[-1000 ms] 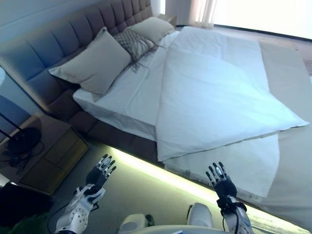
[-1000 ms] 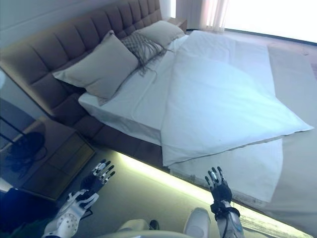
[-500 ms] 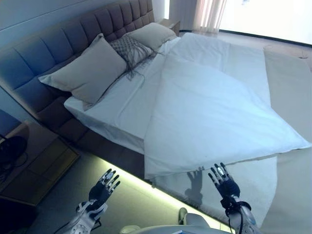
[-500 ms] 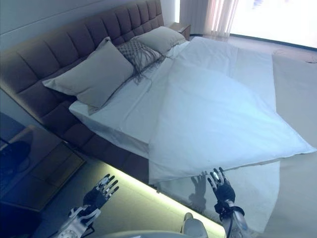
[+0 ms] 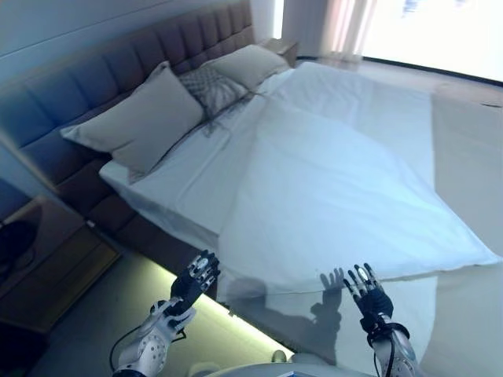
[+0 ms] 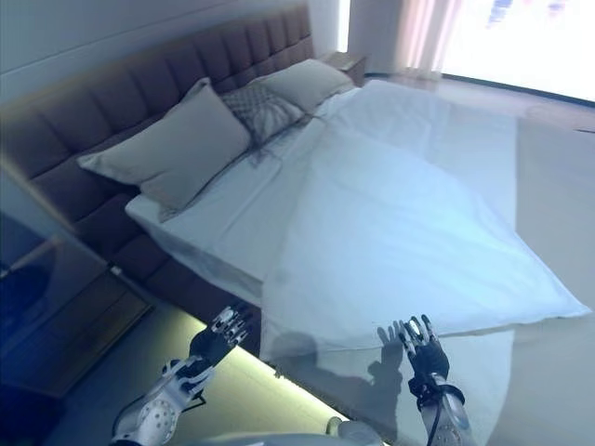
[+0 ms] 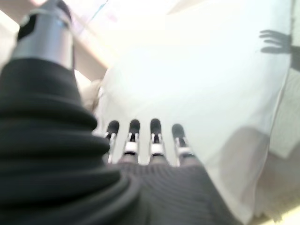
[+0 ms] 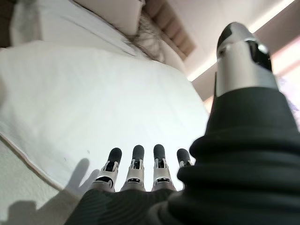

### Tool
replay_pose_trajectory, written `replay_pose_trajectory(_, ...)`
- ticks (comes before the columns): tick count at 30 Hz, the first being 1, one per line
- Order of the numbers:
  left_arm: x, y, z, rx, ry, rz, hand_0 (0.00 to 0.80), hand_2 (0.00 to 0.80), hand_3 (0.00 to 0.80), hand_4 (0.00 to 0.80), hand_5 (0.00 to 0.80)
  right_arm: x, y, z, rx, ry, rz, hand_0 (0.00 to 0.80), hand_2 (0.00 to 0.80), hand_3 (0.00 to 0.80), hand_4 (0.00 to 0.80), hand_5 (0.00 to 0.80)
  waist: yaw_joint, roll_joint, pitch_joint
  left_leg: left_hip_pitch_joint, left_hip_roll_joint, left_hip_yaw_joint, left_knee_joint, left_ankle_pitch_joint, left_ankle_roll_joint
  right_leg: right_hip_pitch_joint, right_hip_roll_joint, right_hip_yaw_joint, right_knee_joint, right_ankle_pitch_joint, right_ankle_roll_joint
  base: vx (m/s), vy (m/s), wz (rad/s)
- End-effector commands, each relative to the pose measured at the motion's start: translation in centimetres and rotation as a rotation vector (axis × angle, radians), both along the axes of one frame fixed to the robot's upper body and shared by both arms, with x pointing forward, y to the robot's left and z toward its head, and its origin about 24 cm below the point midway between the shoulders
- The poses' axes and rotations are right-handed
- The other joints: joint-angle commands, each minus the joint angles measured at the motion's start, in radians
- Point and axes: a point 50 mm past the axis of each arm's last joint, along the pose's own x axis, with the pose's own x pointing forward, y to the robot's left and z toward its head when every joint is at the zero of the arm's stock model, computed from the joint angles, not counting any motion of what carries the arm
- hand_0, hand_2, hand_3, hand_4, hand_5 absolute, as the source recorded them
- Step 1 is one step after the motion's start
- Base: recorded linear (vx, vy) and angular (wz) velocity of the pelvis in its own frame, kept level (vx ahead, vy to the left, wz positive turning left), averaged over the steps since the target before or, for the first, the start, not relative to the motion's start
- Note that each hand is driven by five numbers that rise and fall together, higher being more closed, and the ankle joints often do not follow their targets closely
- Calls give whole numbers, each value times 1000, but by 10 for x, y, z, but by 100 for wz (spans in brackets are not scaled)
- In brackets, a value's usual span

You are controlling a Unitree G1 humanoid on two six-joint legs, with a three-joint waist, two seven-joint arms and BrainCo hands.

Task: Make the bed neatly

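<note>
Both your hands, left (image 5: 194,280) and right (image 5: 369,294), hover with fingers spread, empty, at the bed's near edge. The duvet (image 5: 338,188) lies crooked across the mattress; straightening is all ahead, pillows (image 5: 141,118) untouched.

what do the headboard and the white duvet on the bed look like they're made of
Headboard: seemingly padded upholstery in matte grey-brown fabric or faux leather, stitched into raised square tufts. Duvet: soft white woven cloth, probably cotton, matte, with gentle creases and a limp hemmed edge.
</note>
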Motion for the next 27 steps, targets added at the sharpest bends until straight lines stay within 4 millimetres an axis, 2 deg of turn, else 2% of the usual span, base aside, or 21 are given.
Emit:
replay_pose_trajectory(1, 7, 14, 8, 48, -52, 2, 0, 0, 0, 0, 0, 14, 1, 20, -4, -121, -34, 0, 0, 0, 0, 0, 23, 41, 0, -107, 15, -45, -116, 343, -14, 118, 2, -11, -3, -17, 118, 308, 26, -50)
replay_pose_trajectory(3, 3, 15, 6, 60, -39, -7, 0, 0, 0, 0, 0, 12, 5, 16, -4, -99, -13, 0, 0, 0, 0, 0, 30, 58, -2, -111, 12, -81, -127, 337, -9, 124, 5, 5, 24, -46, 115, 342, 38, -52)
replay_pose_trajectory(5, 1, 16, 4, 63, -28, -9, 0, 0, 0, 0, 0, 8, 10, 12, -1, -78, 12, 0, 0, 0, 0, 0, 30, 69, -7, -115, 12, -91, -136, 330, -8, 133, 5, 19, 46, -72, 115, 387, 83, -86)
replay_pose_trajectory(9, 2, 14, 6, 51, -25, -31, 0, 0, 0, 0, 0, 0, 10, 8, -4, -63, 6, 0, 0, 0, 0, 0, 35, 80, -13, -134, 4, -63, -121, 333, -7, 168, -15, 15, 69, -114, 127, 377, 152, -75)
replay_pose_trajectory(12, 12, 7, 14, 42, -66, -46, 0, 0, 0, 0, 0, 10, 11, 15, -24, -93, 4, 0, 0, 0, 0, 0, 41, 71, -5, -164, -34, -39, -32, 238, 19, 159, -67, 17, 132, -135, 149, 325, 233, -16)
replay_pose_trajectory(14, 10, 13, 12, 70, -50, -18, 0, 0, 0, 0, 0, 9, 14, 10, -4, -49, -27, 0, 0, 0, 0, 0, 50, 57, -8, -175, -73, -40, 37, 188, 47, 153, -131, 24, 209, -132, 184, 400, 252, -12)
replay_pose_trajectory(16, 7, 17, 14, 80, -64, -21, 0, 0, 0, 0, 0, 5, 16, 8, 27, -46, -27, 0, 0, 0, 0, 0, 59, 37, -29, -180, -110, -13, 65, 162, 88, 151, -177, 17, 265, -25, 211, 349, 225, -21)
replay_pose_trajectory(18, 0, 19, 13, 88, -47, 8, 0, 0, 0, 0, 0, -1, 21, 5, 30, -47, -18, 0, 0, 0, 0, 0, 69, 34, -49, -150, -143, -6, 40, 152, 122, 123, -203, 8, 325, 60, 215, 357, 235, -28)
replay_pose_trajectory(22, -2, 32, 12, 111, -42, 63, 0, 0, 0, 0, 0, -1, 25, 3, 63, -64, -34, 0, 0, 0, 0, 0, 90, 40, -71, -130, -187, -18, 18, 139, 163, 113, -213, -9, 380, 106, 189, 291, 197, -18)
replay_pose_trajectory(25, 1, 38, 12, 122, -35, 85, 0, 0, 0, 0, 0, 7, 24, 3, 88, -49, -103, 0, 0, 0, 0, 0, 97, 49, -79, -106, -223, -47, 27, 109, 195, 73, -189, -21, 539, 156, 188, 213, 229, 23)
replay_pose_trajectory(27, 2, 39, 14, 126, -43, 87, 0, 0, 0, 0, 0, 12, 23, 4, 69, -43, -123, 0, 0, 0, 0, 0, 101, 56, -71, -70, -227, -49, 30, 90, 203, 19, -201, -46, 596, 174, 181, 150, 149, 39)
